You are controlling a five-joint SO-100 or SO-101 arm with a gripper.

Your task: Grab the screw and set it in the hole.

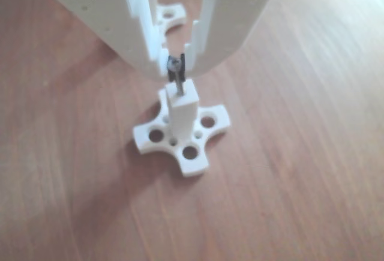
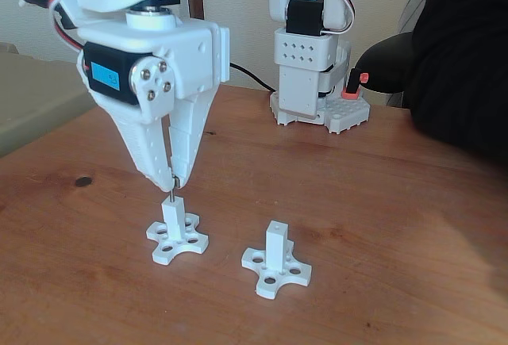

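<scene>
My white gripper (image 1: 176, 63) hangs straight above a white post (image 1: 181, 112) that stands on a cross-shaped base (image 1: 191, 153). It is shut on the thin silver screw (image 1: 178, 81), which is held upright with its round head between the fingertips. The screw's lower end meets the square top face of the post, so the hole is covered by the screw. In the fixed view the gripper (image 2: 172, 182) holds the screw (image 2: 171, 193) just over the left post (image 2: 174, 216).
A second white post (image 2: 275, 243) on its own cross base stands to the right. At the back are another arm's base (image 2: 309, 75) and a person's dark sleeve (image 2: 460, 59). The wooden table (image 2: 381, 226) has bare room at the right.
</scene>
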